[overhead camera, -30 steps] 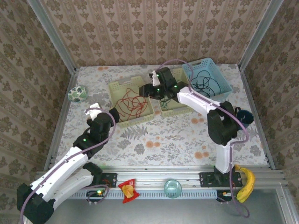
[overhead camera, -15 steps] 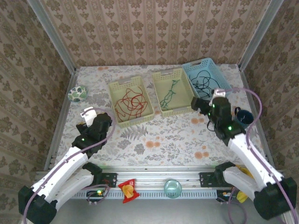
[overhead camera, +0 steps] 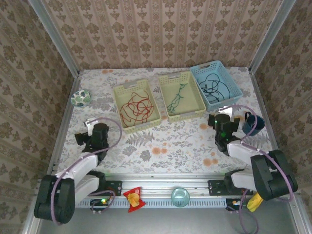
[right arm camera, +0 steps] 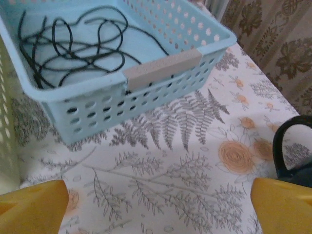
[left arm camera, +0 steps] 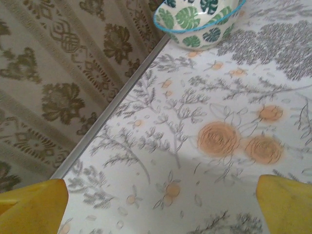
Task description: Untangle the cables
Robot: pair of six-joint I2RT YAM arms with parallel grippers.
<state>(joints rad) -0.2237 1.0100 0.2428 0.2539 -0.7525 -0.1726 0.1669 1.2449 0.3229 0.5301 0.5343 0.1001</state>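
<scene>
I see red cable [overhead camera: 136, 108], green cable [overhead camera: 176, 100], black cable [overhead camera: 214, 87] in separate baskets [overhead camera: 127, 87] toward twelve o'clock. Left gripper [left arm camera: 161, 204] and right gripper [right arm camera: 161, 204] gape wide, empty. Untangling looks finished; I'd park.

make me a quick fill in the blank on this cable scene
1. The cable in the blue basket is ____.
2. The green cable lies in the ____ basket of the three.
3. The left gripper and right gripper are both ____.

Missing words: black; middle; open
</scene>
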